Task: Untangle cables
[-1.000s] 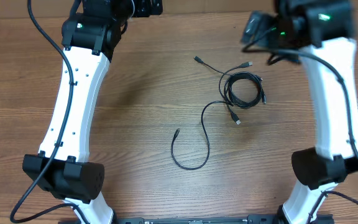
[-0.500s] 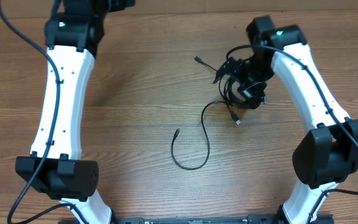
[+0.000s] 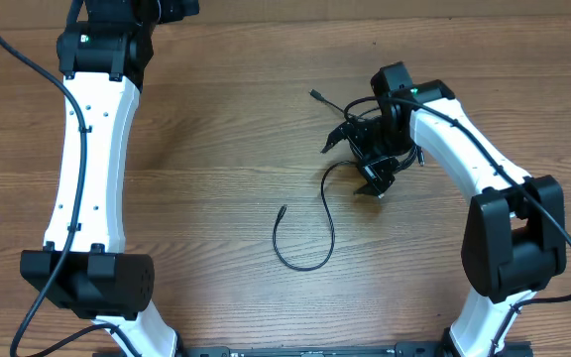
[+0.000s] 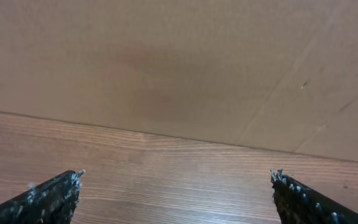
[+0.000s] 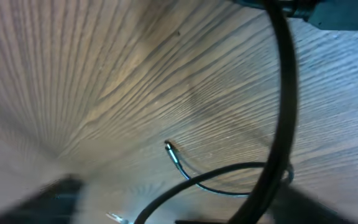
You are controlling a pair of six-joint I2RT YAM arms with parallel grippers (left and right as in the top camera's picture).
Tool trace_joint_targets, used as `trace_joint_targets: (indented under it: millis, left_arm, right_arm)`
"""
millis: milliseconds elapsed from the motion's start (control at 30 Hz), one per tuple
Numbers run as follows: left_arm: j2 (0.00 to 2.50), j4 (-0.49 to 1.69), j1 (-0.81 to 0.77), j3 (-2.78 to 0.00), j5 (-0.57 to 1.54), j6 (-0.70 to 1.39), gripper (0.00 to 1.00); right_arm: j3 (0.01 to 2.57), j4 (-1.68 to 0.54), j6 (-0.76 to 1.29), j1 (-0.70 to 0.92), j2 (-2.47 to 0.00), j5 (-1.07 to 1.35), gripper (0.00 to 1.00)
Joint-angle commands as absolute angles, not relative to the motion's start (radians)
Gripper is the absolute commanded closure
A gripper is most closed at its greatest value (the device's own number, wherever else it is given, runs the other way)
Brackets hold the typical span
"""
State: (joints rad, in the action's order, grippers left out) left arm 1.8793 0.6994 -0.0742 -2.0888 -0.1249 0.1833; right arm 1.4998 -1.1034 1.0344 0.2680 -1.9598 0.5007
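Note:
The cables lie on the wooden table right of centre. A coiled black bundle [image 3: 401, 151] is mostly hidden under my right gripper [image 3: 357, 161], which hovers over it with jaws apart and nothing visibly held. One loose cable [image 3: 329, 230] curves from the bundle down into a loop, ending in a plug [image 3: 282, 209]. Another plug end [image 3: 315, 95] points up-left. The right wrist view is blurred and shows a thin cable [image 5: 229, 175] with its plug [image 5: 169, 147] beyond the gripper. My left gripper [image 4: 176, 186] is open over bare wood near the table's far edge, far from the cables.
A brown cardboard wall [image 4: 179, 62] stands behind the table's far edge. The left arm [image 3: 92, 149] stretches along the left side and the right arm [image 3: 484, 169] arches in from the right. A thick arm cable [image 5: 281, 93] crosses the right wrist view.
The right arm has swung from the far right corner in over the coiled bundle, which it now covers. The left arm has drifted left. The loose looped cable has not moved.

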Motion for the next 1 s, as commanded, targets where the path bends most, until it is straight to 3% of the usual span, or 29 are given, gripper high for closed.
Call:
trace_joint_targets:
  millis: [0,400,567,967]
  left_arm:
    - [1.870,0.702,-0.064,-2.112,-0.139,0.141,0.00]
    - [1.870,0.702,-0.064,-2.112,-0.138,0.142,0.01]
    - [1.870,0.698,-0.064,-2.112,-0.138,0.142,0.00]
    - [1.872,0.698,-0.064,-2.112,-0.047,0.184,0.00]
  right_arm:
    - [1.493,-1.100,1.055,0.265,-1.955,0.472,0.96]
    - [1.509,-1.072,0.989,0.265,-1.953,0.481,0.96]
    - [1.693,-1.084,0.870,0.245,-1.952,0.479,0.96]
    - [2.407,-1.129,0.636,0.212,-1.952,0.251,0.96]
